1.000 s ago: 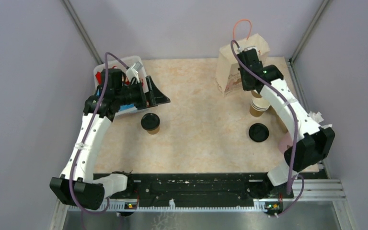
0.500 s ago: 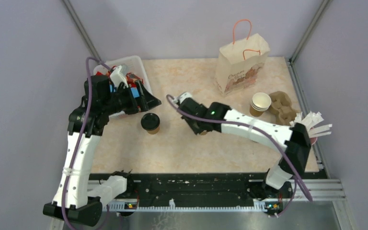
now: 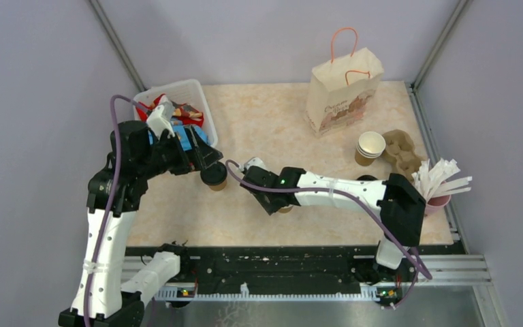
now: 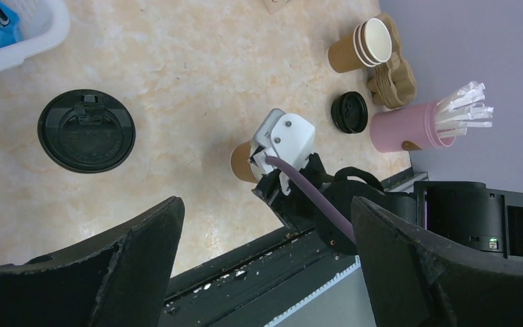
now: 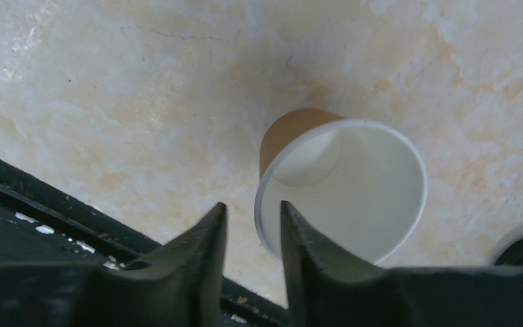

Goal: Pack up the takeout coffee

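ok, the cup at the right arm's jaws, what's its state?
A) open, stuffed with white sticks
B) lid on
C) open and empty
C: the right wrist view looks into the cup, open-topped with a bare pale bottom; a loose black lid lies apart from it.

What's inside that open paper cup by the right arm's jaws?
Nothing that shows: the cup has a bare cream wall and bottom. The jaws of the right gripper cover a strip of its near rim.

1 lidded brown cup (image 3: 213,175) mid-left; far right: 1 handled paper bag (image 3: 342,95), 1 cup stack (image 3: 370,147), 1 pulp tray (image 3: 403,155).
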Robot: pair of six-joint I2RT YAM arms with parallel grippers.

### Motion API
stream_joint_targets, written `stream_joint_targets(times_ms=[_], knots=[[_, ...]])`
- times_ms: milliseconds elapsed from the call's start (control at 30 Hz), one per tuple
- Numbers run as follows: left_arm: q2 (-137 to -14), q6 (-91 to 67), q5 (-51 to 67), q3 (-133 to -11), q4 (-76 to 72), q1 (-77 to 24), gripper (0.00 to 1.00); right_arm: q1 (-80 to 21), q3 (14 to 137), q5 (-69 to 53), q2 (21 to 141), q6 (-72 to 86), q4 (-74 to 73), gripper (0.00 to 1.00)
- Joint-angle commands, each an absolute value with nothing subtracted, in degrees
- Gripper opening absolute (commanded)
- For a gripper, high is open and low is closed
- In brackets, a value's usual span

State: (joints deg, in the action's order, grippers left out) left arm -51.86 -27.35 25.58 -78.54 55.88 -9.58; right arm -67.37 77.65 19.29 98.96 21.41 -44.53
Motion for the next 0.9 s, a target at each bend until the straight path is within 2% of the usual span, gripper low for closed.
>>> stream_joint_targets(times_ms=[0,67,100,167,233,433,533,667,867], knots=[[-51.7,-27.8,25.3,-78.5,54.9,-9.8,0.98,-67.4,83.6,19.6,94.6,24.4,-49.6,0.41],[-52.0,-27.8,25.0,-78.6,54.6,-9.8,0.98,-66.5,87.9,21.3,90.9,25.1,-53.9,0.55],[-52.1,-27.8,25.0,-78.5,54.3,-9.8,0.98,-65.0,89.3,21.6,88.9,25.5,-55.4,0.59],[-52.4,-27.9,25.1,-78.0,53.6,-9.8,0.98,-60.1,90.2,21.4,85.2,26.4,-58.0,0.64],[-52.8,-28.1,25.3,-77.8,52.9,-9.8,0.98,-52.8,85.8,20.7,80.0,27.1,-58.1,0.65],[-55.0,-27.5,26.6,-78.0,51.4,-9.8,0.98,-24.1,70.4,12.9,73.4,25.4,-53.2,0.66],[-56.2,-27.1,27.4,-77.5,50.7,-9.8,0.98,-13.4,66.1,9.0,74.9,24.5,-51.8,0.61],[-56.7,-27.6,28.5,-75.7,48.9,-9.8,0.98,-5.7,62.4,4.0,78.3,22.1,-49.0,0.59],[-57.4,-28.0,29.5,-74.1,47.6,-9.8,0.98,-5.0,62.3,1.5,84.5,21.1,-47.9,0.58]])
